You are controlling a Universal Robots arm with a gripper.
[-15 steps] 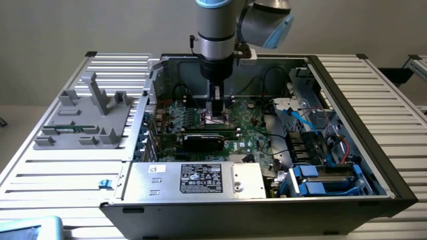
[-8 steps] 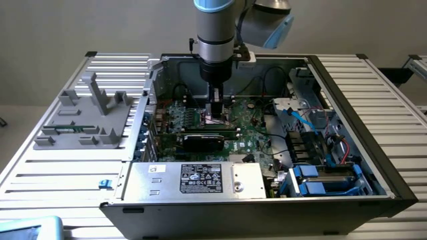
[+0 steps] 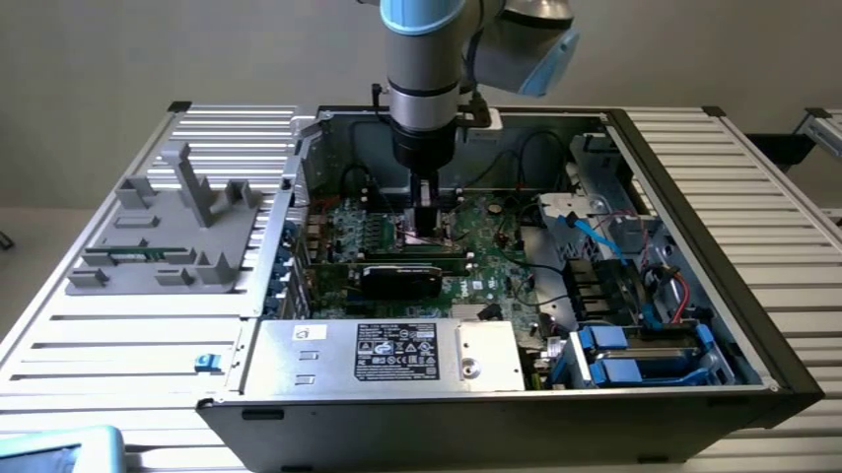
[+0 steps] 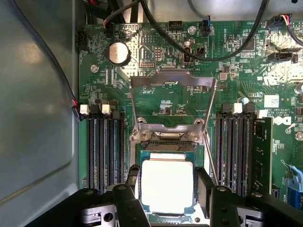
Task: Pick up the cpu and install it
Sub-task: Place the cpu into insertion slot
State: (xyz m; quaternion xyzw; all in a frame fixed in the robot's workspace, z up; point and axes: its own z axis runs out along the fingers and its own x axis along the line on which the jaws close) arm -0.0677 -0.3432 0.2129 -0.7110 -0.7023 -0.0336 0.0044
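Reading pincer (image 3: 424, 231) as clamped on cpu (image 4: 166, 187). See one black finger (image 4: 132, 178) tight against one side edge of chip and second finger tight against opposite edge, with no gap visible on either side. Have cpu dead centre between fingers, lying flat, silver top facing wrist camera, greenish rim showing round it. Can't tell if seated in socket frame (image 4: 165, 137) or held just over it.

Just past fingertips, see load plate (image 4: 173, 80) flipped open and lying back over motherboard (image 4: 161, 105). Further out past that, a round coin cell (image 4: 119, 53). Flanking pincer on both sides, black memory slots (image 4: 105, 146), with one memory stick (image 4: 262, 156) fitted in outermost slot on one side only.

From exterior view, have arm (image 3: 428, 59) coming straight down with pincer vertical, deep inside open computer case (image 3: 526, 429), tips at board level. Nearest neighbour on viewer's side of pincer is black card (image 3: 401, 278) with green board, close but not touching. Beyond that, against case wall, silver box (image 3: 394, 355) with white label. Well off towards exterior view's right, inside case, blue drive caddies (image 3: 632, 360). Outside case, well apart from pincer on exterior view's left, grey fixture (image 3: 172, 232) standing on slatted table (image 3: 743, 187).
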